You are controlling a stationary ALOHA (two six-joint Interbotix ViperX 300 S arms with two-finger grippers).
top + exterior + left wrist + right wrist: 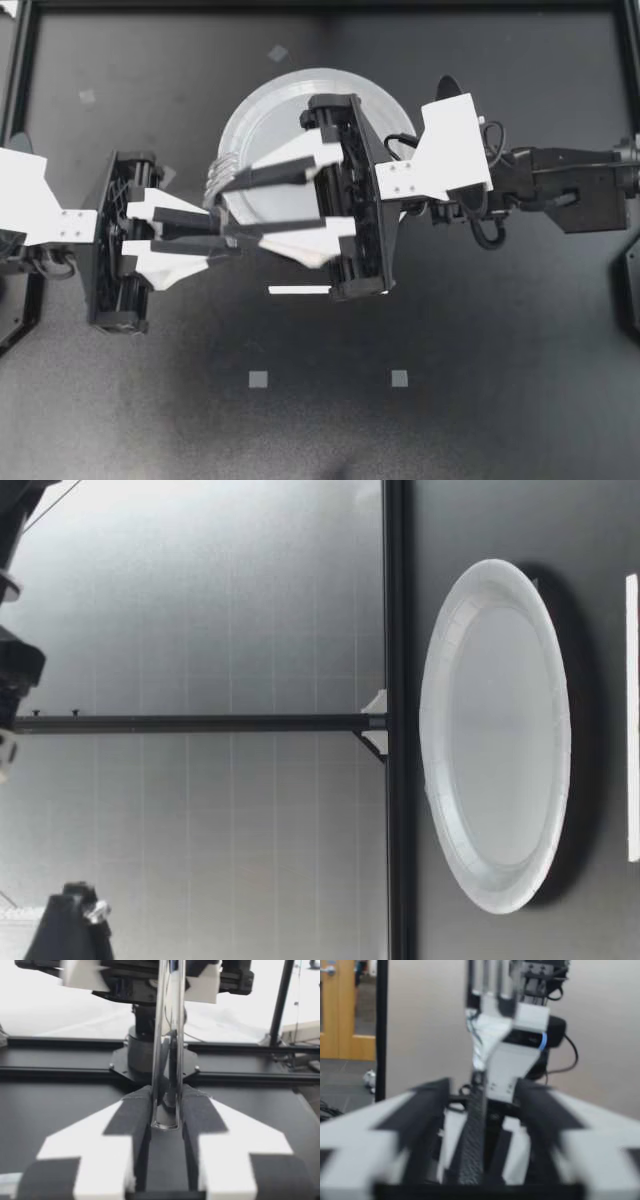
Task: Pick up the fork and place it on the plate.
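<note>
- Above the left rim of the plate (262, 98), well clear of the counter (450, 430), the clear fork (214, 178) is held in the air.
- My left pincer (218, 232) is closed to a narrow gap on the fork's handle end. In the left wrist view both pads (132, 1120) press on it from either side.
- My right pincer (222, 208) reaches in from the opposite side with its fingers spread wide. The fork stands in the gap, neither finger appears to touch it, and so this pincer grips nothing.
- The fork's long axis runs steeply upward, handle end low and tines high. It looks short from above and long from both wrists.
- The plate lies flat and bare on the counter, its middle lying toward my right arm's side of the fork.
- I judge the left arm needs only a short carry that way, then a lowering and release, unless a hand-over is meant.
</note>
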